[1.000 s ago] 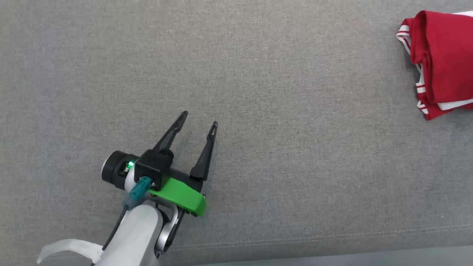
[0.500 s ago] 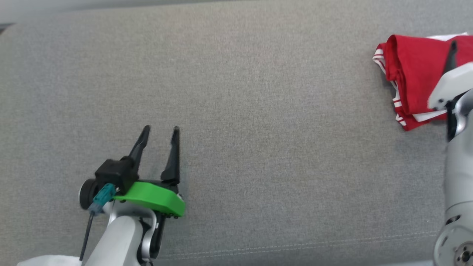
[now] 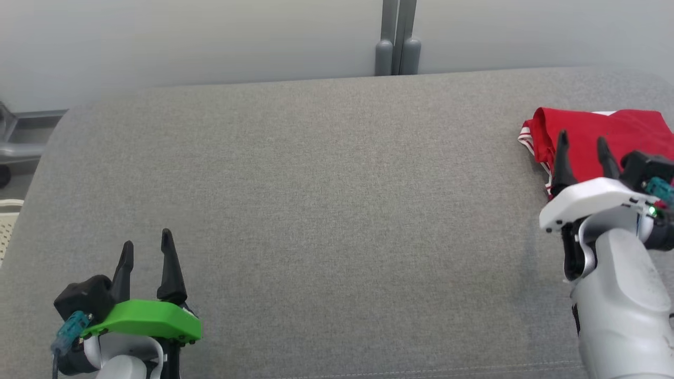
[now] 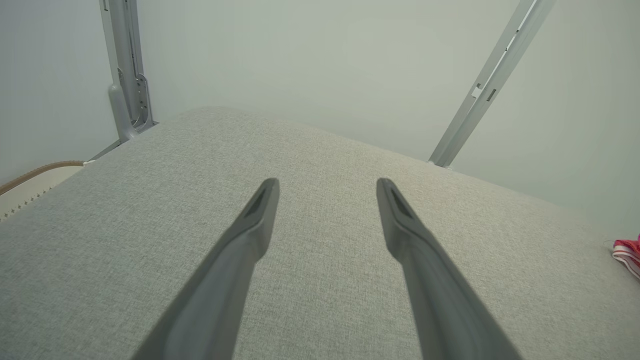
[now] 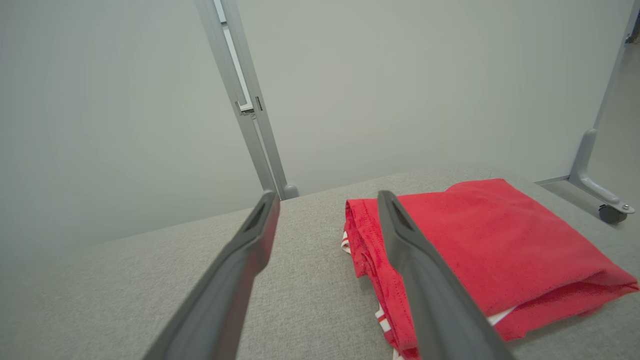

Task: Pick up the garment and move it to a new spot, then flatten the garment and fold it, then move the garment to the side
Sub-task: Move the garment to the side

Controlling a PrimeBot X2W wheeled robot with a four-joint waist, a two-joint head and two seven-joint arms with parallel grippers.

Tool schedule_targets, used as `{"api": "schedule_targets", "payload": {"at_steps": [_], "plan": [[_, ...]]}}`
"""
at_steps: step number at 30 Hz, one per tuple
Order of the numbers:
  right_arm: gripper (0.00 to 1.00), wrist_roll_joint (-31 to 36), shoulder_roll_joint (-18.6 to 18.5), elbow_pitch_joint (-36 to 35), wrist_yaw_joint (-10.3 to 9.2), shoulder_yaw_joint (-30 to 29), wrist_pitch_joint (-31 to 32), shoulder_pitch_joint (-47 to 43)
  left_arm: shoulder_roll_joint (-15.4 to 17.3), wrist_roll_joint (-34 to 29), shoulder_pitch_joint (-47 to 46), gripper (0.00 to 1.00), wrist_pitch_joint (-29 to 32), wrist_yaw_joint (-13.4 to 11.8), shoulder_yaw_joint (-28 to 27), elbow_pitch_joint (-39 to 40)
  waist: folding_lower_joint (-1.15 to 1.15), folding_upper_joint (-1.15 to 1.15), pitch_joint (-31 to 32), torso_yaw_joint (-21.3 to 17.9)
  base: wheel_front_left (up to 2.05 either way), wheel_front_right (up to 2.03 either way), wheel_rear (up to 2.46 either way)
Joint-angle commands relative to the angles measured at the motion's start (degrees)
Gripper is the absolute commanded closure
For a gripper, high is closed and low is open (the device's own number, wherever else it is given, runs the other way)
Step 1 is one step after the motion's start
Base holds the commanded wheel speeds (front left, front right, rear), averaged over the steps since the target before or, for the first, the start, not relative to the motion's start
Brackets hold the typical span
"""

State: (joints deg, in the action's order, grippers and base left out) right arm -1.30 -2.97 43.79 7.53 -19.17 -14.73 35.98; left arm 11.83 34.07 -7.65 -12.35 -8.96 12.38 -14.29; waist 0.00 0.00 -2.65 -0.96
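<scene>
My left gripper (image 3: 147, 239): fingers spread, nothing between them. It sits at 8 o'clock in the head view with its tips toward 12, under a green wrist cover (image 3: 147, 321).
Left gripper, own wrist view (image 4: 327, 182): both fingers are over bare grey cloth, and a sliver of the garment (image 4: 627, 250) shows at 4 o'clock.
My right gripper (image 3: 581, 137): fingers spread, gripping nothing. It sits at 3 o'clock in the head view with its tips toward 12, under a white wrist cover (image 3: 590, 200).
Right gripper, own wrist view (image 5: 326, 195): the left finger is over bare cloth and the right finger crosses the garment's left edge. It does not touch the fabric.
Garment (image 3: 632, 129): red with red-and-white striped trim, folded into a thick flat bundle. It lies at 2 o'clock on the table, close to the right end.
Garment, right wrist view (image 5: 500, 235): stacked layers with a rolled fold on the left side. White trim peeks out at the near edge.
Table (image 3: 337, 210): grey fabric top with rounded far corners, and the garment rests straight on it.
Behind the table: pale wall panels with a grey metal post (image 3: 397, 37) at 12 o'clock.
Caster foot (image 5: 611, 214): at 3 o'clock in the right wrist view, beyond the table's edge.
</scene>
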Motion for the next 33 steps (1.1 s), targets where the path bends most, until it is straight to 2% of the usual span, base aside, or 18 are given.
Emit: {"api": "schedule_targets", "payload": {"at_steps": [1,2,5,8,11,16,20,23,30,33], "plan": [[0.0,-6.6,0.1,-2.8,-0.07,4.3,-0.3,-5.1,0.2,2.1,1.9,0.0,-1.0,2.1,-1.3,0.8,0.0,0.0,3.4,1.7,0.0,0.0,0.0],[0.0,-6.6,0.1,-2.8,-0.07,4.3,-0.3,-5.1,0.2,2.1,1.9,0.0,-1.0,2.1,-1.3,0.8,0.0,0.0,3.4,1.7,0.0,0.0,0.0],[0.0,-14.5,0.0,-7.0,-0.06,8.7,-0.1,-10.3,0.1,3.8,3.6,0.0,-1.9,5.1,-2.3,1.5,0.0,0.0,4.2,2.3,0.0,0.0,0.0],[0.0,-19.6,0.0,-12.6,-0.06,12.4,-0.3,-15.3,0.6,3.9,5.2,0.0,-2.4,7.7,-2.9,1.5,0.0,0.0,4.9,2.7,0.0,0.0,0.0],[0.0,-21.8,0.0,-18.2,-0.06,15.6,-0.4,-20.1,0.8,2.8,7.1,0.0,-2.7,9.0,-3.0,1.4,0.0,0.0,5.4,3.2,0.0,0.0,0.0],[0.0,-19.7,-0.1,-25.7,-0.06,17.9,-0.5,-26.9,1.1,0.7,9.4,0.0,-2.8,10.4,-2.7,-0.1,0.0,0.0,5.9,3.3,0.0,0.0,0.0],[0.0,-17.1,0.0,-28.3,-0.06,17.9,-0.5,-30.5,0.7,-0.9,10.8,0.0,-2.8,11.1,-3.1,-0.7,0.0,0.0,6.2,3.2,0.0,0.0,0.0],[0.0,-14.9,0.0,-29.0,-0.06,17.2,-0.4,-32.3,0.2,-2.5,11.9,0.0,-2.9,11.4,-3.9,-1.0,0.0,0.0,6.3,2.9,0.0,0.0,0.0],[0.0,-6.8,0.0,-28.2,-0.06,17.4,-0.2,-34.9,-1.0,-6.6,14.1,0.0,-2.8,10.0,-4.8,-1.3,0.0,0.0,6.8,2.3,0.0,0.0,0.0],[0.0,-6.4,0.0,-27.8,-0.06,17.2,-0.3,-35.8,-1.4,-6.6,14.5,0.0,-2.8,10.0,-5.7,-1.1,0.0,0.0,6.8,2.2,0.0,0.0,0.0]]}}
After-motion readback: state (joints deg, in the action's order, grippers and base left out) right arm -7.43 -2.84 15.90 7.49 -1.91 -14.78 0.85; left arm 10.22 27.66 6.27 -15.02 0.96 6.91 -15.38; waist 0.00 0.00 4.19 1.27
